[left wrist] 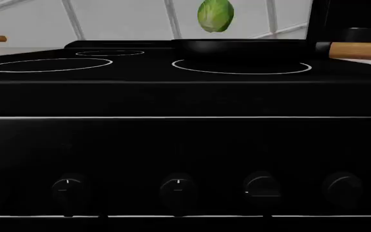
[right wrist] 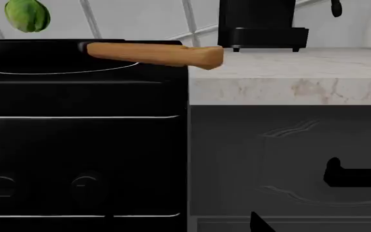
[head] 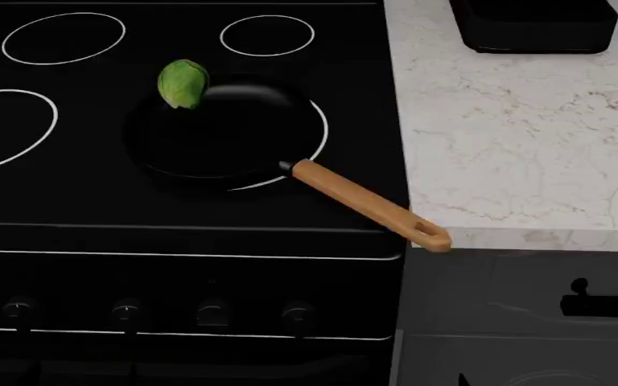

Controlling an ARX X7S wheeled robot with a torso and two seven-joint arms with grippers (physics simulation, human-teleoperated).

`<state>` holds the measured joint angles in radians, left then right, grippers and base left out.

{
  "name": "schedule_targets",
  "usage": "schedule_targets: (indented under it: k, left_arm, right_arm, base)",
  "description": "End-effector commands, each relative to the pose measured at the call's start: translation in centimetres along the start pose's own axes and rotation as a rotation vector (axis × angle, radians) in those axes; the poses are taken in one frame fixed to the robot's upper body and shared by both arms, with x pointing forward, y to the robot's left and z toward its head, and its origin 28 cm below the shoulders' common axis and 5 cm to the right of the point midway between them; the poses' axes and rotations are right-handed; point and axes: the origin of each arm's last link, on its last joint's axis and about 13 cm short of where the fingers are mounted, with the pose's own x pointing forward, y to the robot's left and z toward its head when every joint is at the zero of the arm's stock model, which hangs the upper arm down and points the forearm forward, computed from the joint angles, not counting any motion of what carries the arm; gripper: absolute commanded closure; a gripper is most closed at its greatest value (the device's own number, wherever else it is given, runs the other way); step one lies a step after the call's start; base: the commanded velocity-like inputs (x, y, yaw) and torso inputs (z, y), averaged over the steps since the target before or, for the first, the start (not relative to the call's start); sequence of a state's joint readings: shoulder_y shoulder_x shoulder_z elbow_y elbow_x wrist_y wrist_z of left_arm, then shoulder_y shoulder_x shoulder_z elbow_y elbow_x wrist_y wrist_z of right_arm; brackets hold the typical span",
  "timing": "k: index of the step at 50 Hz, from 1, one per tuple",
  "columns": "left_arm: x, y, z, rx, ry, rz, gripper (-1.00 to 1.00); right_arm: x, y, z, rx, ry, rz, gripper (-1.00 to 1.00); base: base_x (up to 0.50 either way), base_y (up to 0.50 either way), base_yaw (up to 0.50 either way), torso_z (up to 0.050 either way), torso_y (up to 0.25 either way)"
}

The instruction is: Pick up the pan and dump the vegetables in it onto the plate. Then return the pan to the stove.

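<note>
While the round shallow black frying pan (head: 228,129) is sitting on the front burner ring of the large glossy black glass cooktop (head: 94,201), its long light-brown wooden handle (head: 368,203) is pointing away from the pan's bowl toward the pale marbled counter (head: 513,137), with the looped end overhanging the seam where cooktop and counter are meeting. The small leafy green Brussels sprout (head: 183,83) is showing at the pan's far rim, on the side opposite the handle; in both wrist views it is appearing above the rim, so whether it is resting on the pan I cannot tell. The right pincer's fingertips are barely showing at the bottom edge of the right wrist view, so their opening cannot be told. Judging by the wrist views, the right arm's camera is facing the handle side-on from just above counter level, so that arm is probably lying nearer for a grasp across the handle's long axis. The blue-rimmed plate is not appearing anywhere.
</note>
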<state>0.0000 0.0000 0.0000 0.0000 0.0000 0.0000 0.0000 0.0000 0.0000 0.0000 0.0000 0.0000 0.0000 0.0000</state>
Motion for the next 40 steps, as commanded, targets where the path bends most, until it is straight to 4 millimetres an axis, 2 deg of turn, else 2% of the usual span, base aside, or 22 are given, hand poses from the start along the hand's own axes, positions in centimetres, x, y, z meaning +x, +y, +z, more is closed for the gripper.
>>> schedule_targets:
  k: [1, 11, 12, 20, 28, 31, 34, 36, 40]
  left_arm:
    - [-0.2, 0.0, 0.0, 0.000, 0.004, 0.000, -1.00]
    - [-0.1, 0.0, 0.0, 0.002, -0.003, -0.003, -1.00]
    - [0.0, -0.1, 0.0, 0.047, 0.015, 0.012, -1.00]
    - [-0.1, 0.1, 0.2, -0.019, -0.003, -0.015, -1.00]
    - [-0.8, 0.2, 1.6, -0.016, -0.084, -0.047, -1.00]
    - [-1.1, 0.4, 3.7, -0.022, -0.123, -0.056, -1.00]
    - [-1.5, 1.2, 5.9, -0.018, -0.149, -0.036, -1.00]
    - [-1.6, 1.9, 7.5, -0.015, -0.161, -0.023, -1.00]
    - [-1.9, 2.8, 9.9, 0.015, -0.184, -0.016, -1.00]
  right_arm:
    - [0.0, 0.1, 0.0, 0.000, 0.000, 0.000, -1.00]
    - [-0.1, 0.0, 0.0, 0.003, 0.003, 0.002, -1.00]
    - [-0.1, 0.0, 0.0, 0.003, 0.003, 0.003, -1.00]
    - [-0.1, 0.1, -0.1, 0.004, 0.006, 0.008, -1.00]
    - [-0.4, 0.3, 0.2, 0.009, 0.009, 0.026, -1.00]
    - [-0.7, 0.6, 1.6, 0.024, -0.006, 0.042, -1.00]
    - [-1.5, 0.6, 4.1, 0.070, -0.055, 0.075, -1.00]
    - [-2.0, 0.4, 5.8, 0.032, -0.105, 0.083, -1.00]
    - [-2.6, 0.0, 7.9, 0.023, -0.132, 0.089, -1.00]
  base:
    - [0.00, 0.00, 0.00, 0.000, 0.000]
    - [0.00, 0.00, 0.00, 0.000, 0.000]
    - [0.00, 0.00, 0.00, 0.000, 0.000]
    - [0.00, 0.00, 0.00, 0.000, 0.000]
    - [0.00, 0.00, 0.00, 0.049, 0.000]
    - [0.00, 0.00, 0.00, 0.050, 0.000]
    - [0.00, 0.00, 0.00, 0.050, 0.000]
    - [0.00, 0.00, 0.00, 0.050, 0.000]
    - [0.00, 0.00, 0.00, 0.050, 0.000]
